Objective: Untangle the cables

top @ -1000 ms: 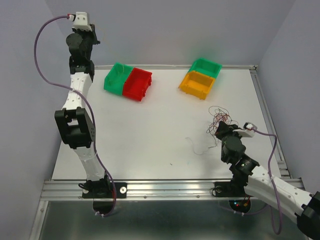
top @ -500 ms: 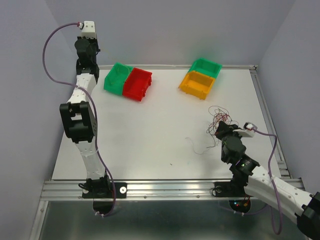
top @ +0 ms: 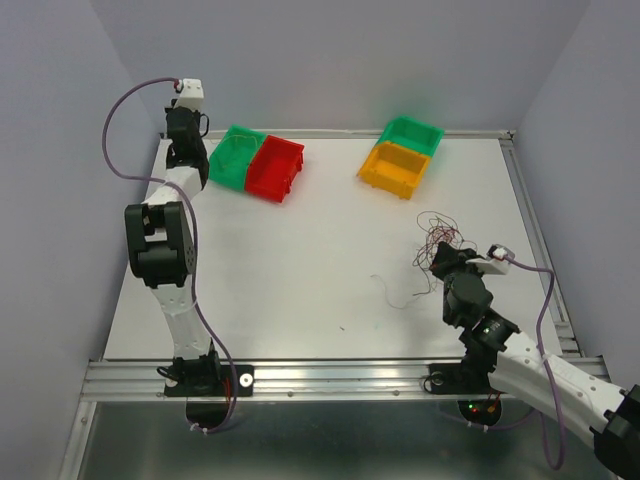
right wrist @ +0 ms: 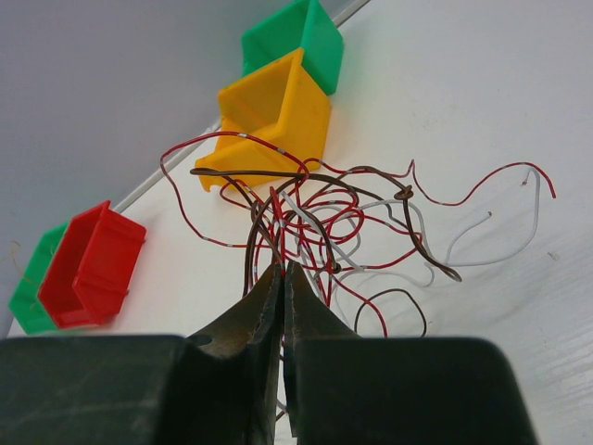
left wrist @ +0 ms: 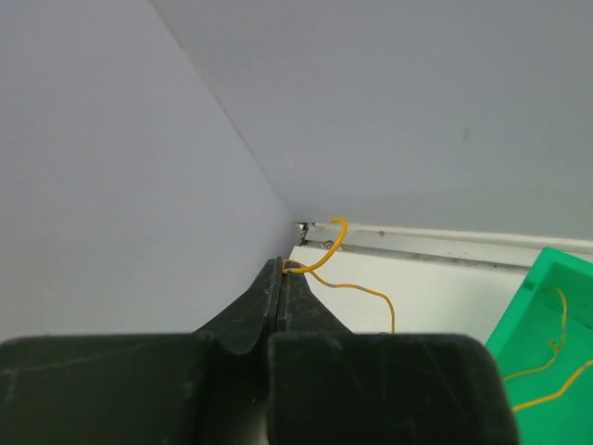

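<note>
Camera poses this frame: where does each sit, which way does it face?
Top external: above, behind the bases, looking down on the white table; both arms show.
Left wrist: at the table's far-left corner, facing the walls; left gripper shut on a thin yellow wire.
Right wrist: low over the table's right, facing far-left; right gripper shut on the tangle of thin red, brown and white wires.
Shared: top and right wrist both show the tangle, the yellow plastic bin.

Left hand [left wrist: 283, 271] hides one end of the yellow cable [left wrist: 357, 289]
</note>
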`<state>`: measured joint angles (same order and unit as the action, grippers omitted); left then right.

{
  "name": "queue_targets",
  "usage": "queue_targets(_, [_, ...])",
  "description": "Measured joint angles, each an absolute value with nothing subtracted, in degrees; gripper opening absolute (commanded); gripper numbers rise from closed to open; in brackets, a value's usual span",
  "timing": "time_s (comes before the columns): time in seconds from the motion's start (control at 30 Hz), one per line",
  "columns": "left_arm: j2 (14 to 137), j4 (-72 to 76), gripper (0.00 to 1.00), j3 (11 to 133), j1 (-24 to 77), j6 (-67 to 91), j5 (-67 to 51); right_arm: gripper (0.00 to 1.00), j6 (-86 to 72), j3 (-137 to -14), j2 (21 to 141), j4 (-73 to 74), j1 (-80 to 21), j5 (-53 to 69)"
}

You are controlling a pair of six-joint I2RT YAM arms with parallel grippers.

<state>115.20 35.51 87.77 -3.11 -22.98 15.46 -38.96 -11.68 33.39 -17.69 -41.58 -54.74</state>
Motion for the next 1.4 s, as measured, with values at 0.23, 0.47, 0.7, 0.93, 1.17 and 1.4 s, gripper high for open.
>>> queue_targets(0.23, [115.1,32.3,0.0,87.9,-2.0,-24.9,20.3,0.01,-39.0,-11.7,33.8,-17.7,-41.6,-54.6])
queue_targets(0.47, [115.5,18.4,0.0,91.6,1.6,-21.9,30.6,0.01,-39.0,-11.7,34.7,-18.3,-41.6,-54.1])
queue_targets(0.7, [116.1,10.3,0.0,93.4,7.0,-16.3,45.4,0.01,-39.0,-11.7,35.3,-18.6,-41.6,-54.0])
queue_targets(0.93, [119.6,-4.8,0.0,103.9,7.9,-0.5,51.5,0.01,-39.0,-11.7,35.2,-18.6,-41.6,-54.0])
queue_targets(1.17, [125.6,-17.8,0.0,115.1,7.4,16.5,53.8,0.0,-38.8,-11.7,33.9,-18.6,-41.6,-54.0])
queue_targets(1.4, [127.7,-23.0,0.0,115.4,7.4,26.0,52.1,0.0,-38.5,-11.4,32.2,-18.6,-41.6,-54.0])
